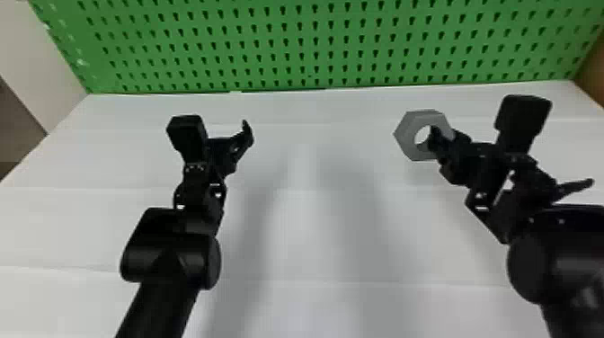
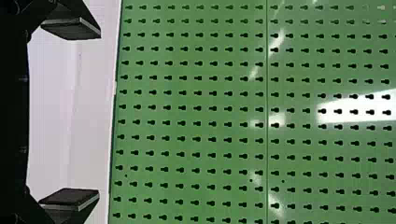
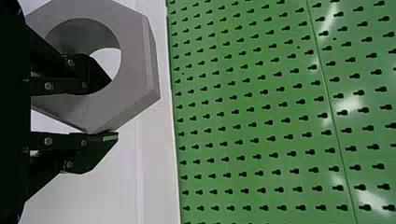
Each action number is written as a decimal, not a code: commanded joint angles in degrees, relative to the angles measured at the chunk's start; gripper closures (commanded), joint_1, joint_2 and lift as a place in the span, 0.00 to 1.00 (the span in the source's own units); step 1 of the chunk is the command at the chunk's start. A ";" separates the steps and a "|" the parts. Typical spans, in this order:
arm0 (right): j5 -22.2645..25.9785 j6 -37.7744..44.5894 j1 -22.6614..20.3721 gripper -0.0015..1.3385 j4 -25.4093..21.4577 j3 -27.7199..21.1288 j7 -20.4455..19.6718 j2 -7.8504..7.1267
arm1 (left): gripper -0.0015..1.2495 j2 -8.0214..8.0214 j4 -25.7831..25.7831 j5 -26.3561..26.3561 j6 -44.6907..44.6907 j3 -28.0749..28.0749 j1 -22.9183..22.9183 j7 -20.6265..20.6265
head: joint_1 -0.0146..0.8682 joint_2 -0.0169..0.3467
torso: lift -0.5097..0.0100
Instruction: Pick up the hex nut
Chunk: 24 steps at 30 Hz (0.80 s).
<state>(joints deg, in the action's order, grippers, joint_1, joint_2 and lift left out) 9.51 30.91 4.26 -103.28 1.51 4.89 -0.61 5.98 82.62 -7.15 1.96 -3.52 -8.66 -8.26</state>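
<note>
While left gripper (image 2: 70, 114) stood parted, right gripper (image 3: 113, 108) gripped hex nut (image 1: 406, 135) at far right, one finger through hole; likely stiff, flats perhaps slippery, ring wall offered best hold.

A green pegboard (image 2: 191, 130) is standing before my left gripper (image 1: 222, 150), rows of small black keyhole slots (image 2: 183, 108) covering it. My two flat black fingers (image 2: 70, 30) are pointing toward the pegboard, standing wide apart. A white surface (image 2: 88, 116) is meeting its lower edge. Parallel to that edge, a thin seam (image 2: 267, 130) is crossing the pegboard; white glare (image 2: 345, 103) is shining on it.
</note>
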 commanded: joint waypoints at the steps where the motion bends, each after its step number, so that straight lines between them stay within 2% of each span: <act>1: -0.72 -5.15 -1.89 0.68 -0.08 -1.42 -0.40 0.35 | 0.07 0.00 0.00 -0.15 -0.03 -0.08 0.04 0.00 | 0.91 0.49 | 0.84; 14: -4.15 -11.92 -6.02 0.68 -0.08 -4.23 -2.34 0.67 | 0.07 0.00 0.00 -0.41 -0.03 -0.43 0.31 0.00 | 0.91 0.49 | 0.84; 24: -6.00 -20.62 -7.69 0.68 1.15 -4.67 -3.92 0.67 | 0.07 0.00 0.00 -0.59 -0.03 -0.52 0.40 0.00 | 0.91 0.49 | 0.84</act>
<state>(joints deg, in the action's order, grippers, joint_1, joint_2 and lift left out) 3.90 13.69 -2.87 -102.90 -3.16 1.13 0.00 5.98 82.62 -7.75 1.95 -4.04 -8.32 -8.26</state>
